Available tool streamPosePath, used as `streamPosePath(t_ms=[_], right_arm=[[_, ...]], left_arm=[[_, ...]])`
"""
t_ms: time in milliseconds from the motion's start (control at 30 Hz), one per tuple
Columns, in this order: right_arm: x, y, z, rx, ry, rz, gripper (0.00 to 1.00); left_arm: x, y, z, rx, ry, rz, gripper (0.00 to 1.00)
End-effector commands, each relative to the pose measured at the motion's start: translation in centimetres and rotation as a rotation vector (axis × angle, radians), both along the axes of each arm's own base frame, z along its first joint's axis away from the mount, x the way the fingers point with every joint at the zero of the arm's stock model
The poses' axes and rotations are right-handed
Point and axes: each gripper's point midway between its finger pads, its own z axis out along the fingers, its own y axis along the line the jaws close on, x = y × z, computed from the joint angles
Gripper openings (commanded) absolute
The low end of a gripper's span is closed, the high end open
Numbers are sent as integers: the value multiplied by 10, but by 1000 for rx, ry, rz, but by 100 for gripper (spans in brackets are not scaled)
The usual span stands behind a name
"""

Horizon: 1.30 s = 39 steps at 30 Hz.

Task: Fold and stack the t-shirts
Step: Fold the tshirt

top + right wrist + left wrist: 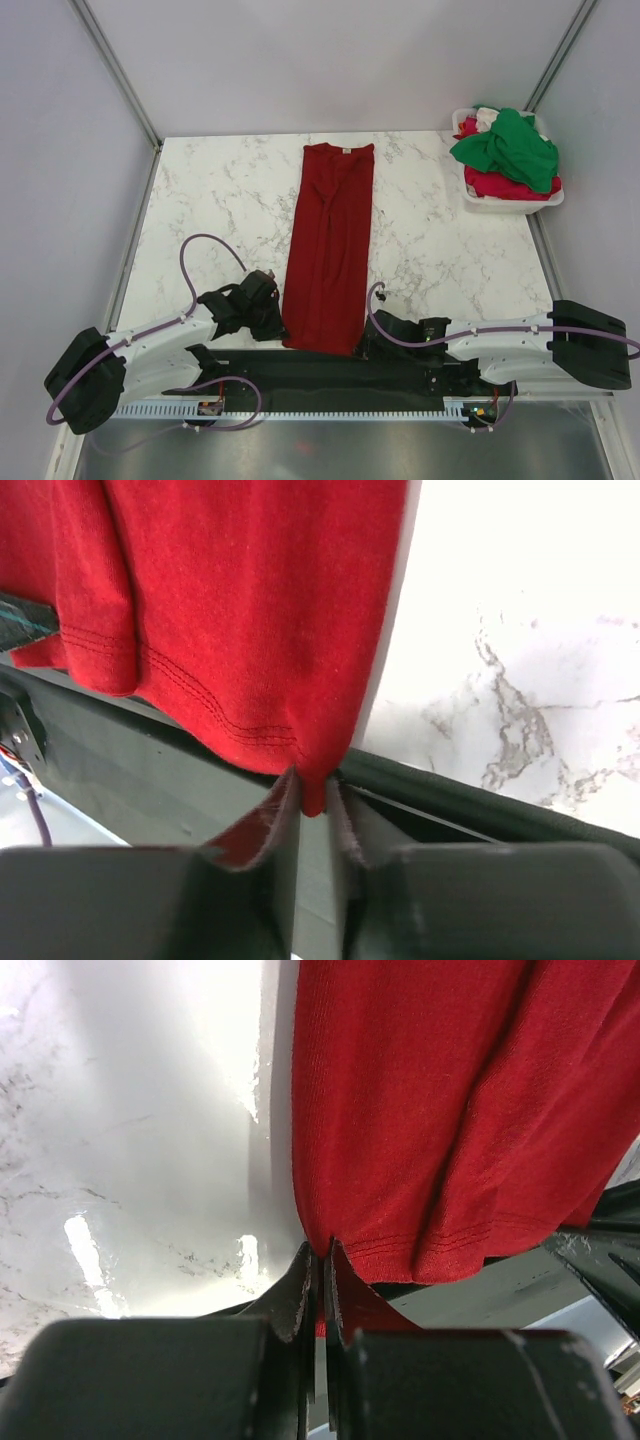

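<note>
A dark red t-shirt [330,240] lies folded into a long narrow strip down the middle of the marble table, collar at the far end, hem at the near edge. My left gripper [275,325] is shut on the hem's left corner [322,1250]. My right gripper [367,345] is closing on the hem's right corner [315,790]. The hem stitching shows in both wrist views, and the cloth [450,1110] hangs slightly over the table's near edge. A bright green t-shirt [510,145] and lighter red shirts [495,185] lie crumpled in the basket.
A white plastic basket [510,207] stands at the table's far right corner. The black rail [340,375] carrying the arm bases runs along the near edge. Grey walls enclose the table on three sides. Bare marble [220,200] lies on both sides of the strip.
</note>
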Motion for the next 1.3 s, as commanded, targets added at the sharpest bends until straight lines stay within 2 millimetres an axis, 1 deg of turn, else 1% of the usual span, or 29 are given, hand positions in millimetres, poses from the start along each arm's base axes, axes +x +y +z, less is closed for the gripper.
streamPosePath(t_ms=[0,67,100,233,267,300,367,467,533,567,600,633,667,733,800,833,867,900,933,967,1000,1033,1067,1100,1133,1167,1200,1233,1267], right_arm=[[7,-1,4,5,-39,-20,15],[8,-3,8,6,-50,-24,7],[8,-3,9,4,-52,-22,0],[2,-16,13,-42,-48,12,0],[0,-18,16,-40,-45,18,0],[-8,-29,17,-72,-27,47,0],[-10,-30,23,-55,-30,49,0],[-13,-35,32,-53,-30,55,0],[-6,-38,44,-68,-65,31,0],[-2,-39,50,-69,-83,22,0],[2,-42,53,-89,-109,22,0],[10,-38,67,-75,-147,3,0],[16,-37,72,-79,-167,2,0],[34,-34,91,-78,-215,-2,0],[54,-38,101,-98,-236,-38,0],[64,-37,113,-101,-270,-27,0],[70,-37,116,-110,-270,-23,0],[85,-39,128,-104,-289,-57,0],[93,-41,132,-122,-309,-42,0],[99,-41,132,-144,-311,-36,0],[111,-40,145,-131,-324,-51,0],[119,-41,147,-153,-341,-36,0],[126,-39,145,-176,-336,-33,0],[138,-39,156,-172,-351,-48,0],[145,-38,150,-203,-341,-42,0],[152,-39,151,-224,-351,-32,0],[163,-45,151,-241,-350,-50,0],[172,-42,154,-244,-349,-49,0],[179,-45,154,-259,-359,-43,0]], left_arm=[[-4,2,-5,13,22,13,2],[-5,0,-3,10,19,2,2],[-5,-3,0,1,15,-3,2],[-17,-10,5,-38,34,-21,2],[-25,-13,5,-48,54,-23,2],[-40,-16,8,-77,62,-37,2],[-48,-18,9,-77,74,-41,2],[-54,-23,20,-100,71,-45,2],[-53,-23,27,-88,65,-46,2],[-47,-28,38,-97,35,-60,2],[-43,-26,41,-72,14,-59,2],[-40,-24,42,-39,1,-77,2],[-30,-30,54,-37,-39,-74,2],[-23,-28,60,8,-55,-100,2],[-11,-38,75,16,-76,-118,2],[-4,-37,79,30,-90,-130,2],[6,-44,95,13,-118,-134,2],[12,-45,96,28,-118,-135,2],[23,-41,101,44,-133,-134,2],[35,-45,115,33,-162,-134,2],[43,-46,116,41,-160,-142,2],[59,-39,118,60,-175,-140,2],[71,-42,132,48,-197,-139,2],[77,-42,128,56,-169,-147,2],[90,-38,129,63,-179,-147,2],[100,-42,139,45,-197,-150,2],[106,-43,139,50,-191,-156,2],[117,-42,132,70,-178,-164,2],[128,-46,138,66,-191,-165,2]])
